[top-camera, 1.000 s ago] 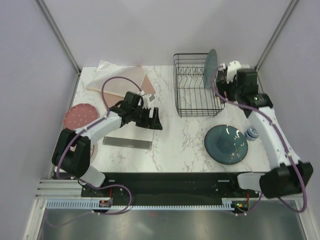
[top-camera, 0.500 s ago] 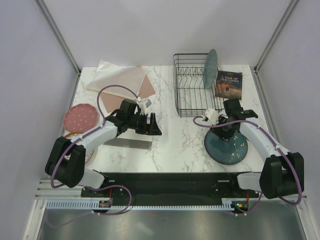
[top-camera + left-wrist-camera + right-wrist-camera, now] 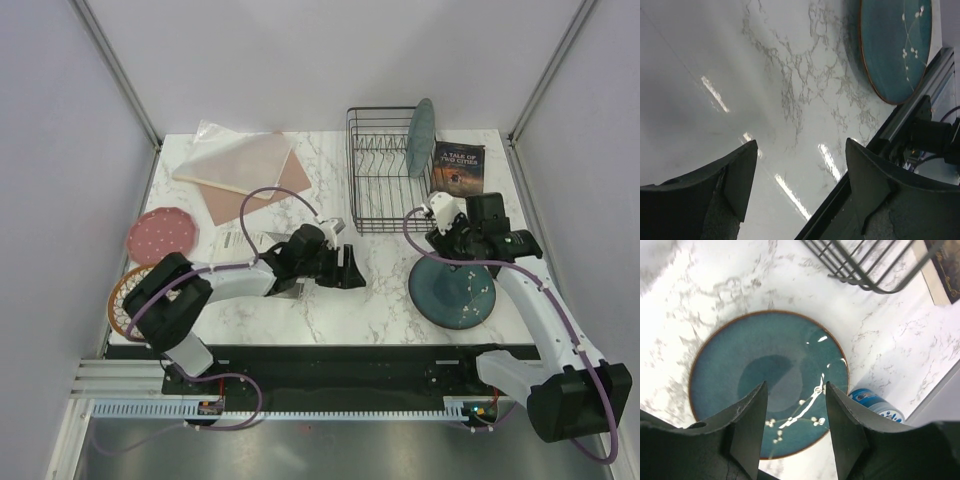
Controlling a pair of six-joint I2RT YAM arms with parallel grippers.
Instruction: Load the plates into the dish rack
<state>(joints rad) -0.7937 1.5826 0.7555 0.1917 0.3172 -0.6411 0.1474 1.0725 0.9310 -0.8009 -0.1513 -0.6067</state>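
Right gripper (image 3: 795,386) held fingers apart above glossy dark-blue round plate (image 3: 730,370); left gripper (image 3: 800,145) likewise spread, empty. Slick flat-lying plate could be dropped if pinched shallowly.

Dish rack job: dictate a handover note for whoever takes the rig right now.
Left gripper open, empty, over the marble table. Right gripper open, empty, above the blue plate lying flat in front of the dish rack.
Done: teal plate stands upright in the dish rack.
To do: blue plate, pink speckled plate and patterned plate, both at the table's left edge.
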